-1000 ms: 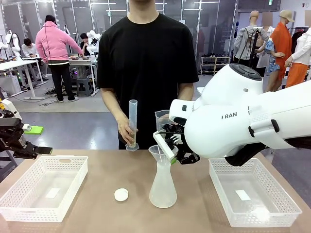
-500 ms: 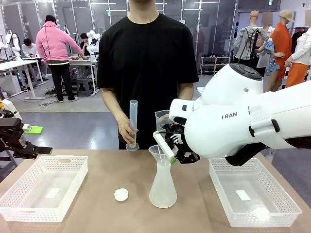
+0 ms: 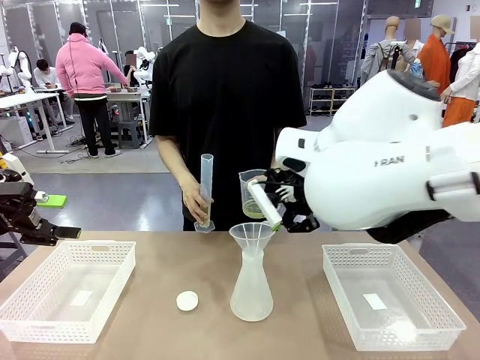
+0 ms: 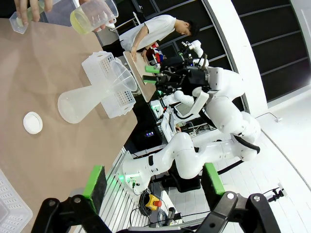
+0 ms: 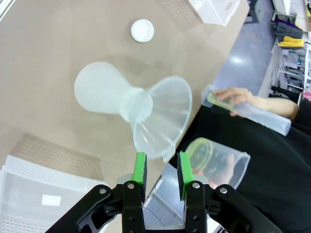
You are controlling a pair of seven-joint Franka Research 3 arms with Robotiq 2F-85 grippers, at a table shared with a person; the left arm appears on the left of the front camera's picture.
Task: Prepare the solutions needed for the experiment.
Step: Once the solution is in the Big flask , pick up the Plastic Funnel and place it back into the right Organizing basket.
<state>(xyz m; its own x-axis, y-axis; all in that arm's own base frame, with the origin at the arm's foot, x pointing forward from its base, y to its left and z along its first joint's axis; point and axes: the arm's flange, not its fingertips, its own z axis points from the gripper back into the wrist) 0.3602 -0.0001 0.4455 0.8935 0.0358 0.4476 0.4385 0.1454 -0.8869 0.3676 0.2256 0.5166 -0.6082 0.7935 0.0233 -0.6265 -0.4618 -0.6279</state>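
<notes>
The right hand (image 3: 280,222), pads narrowly parted and empty, hovered at two o'clock of the funnel (image 3: 251,234) atop the flask (image 3: 251,294); the left hand (image 4: 153,180) gaped wide open, gripping nothing.

Open workshop hall. Grey floor (image 3: 112,202) through the middle band, smooth, with cables trailing at centre left. White desk (image 3: 26,100) at upper left, and a cluttered second desk (image 3: 124,95) behind it. Low shelf rack (image 3: 330,97) right of centre. Strip lights (image 3: 161,5) along the top edge. Brown counter (image 3: 187,262) spans the foreground.
</notes>
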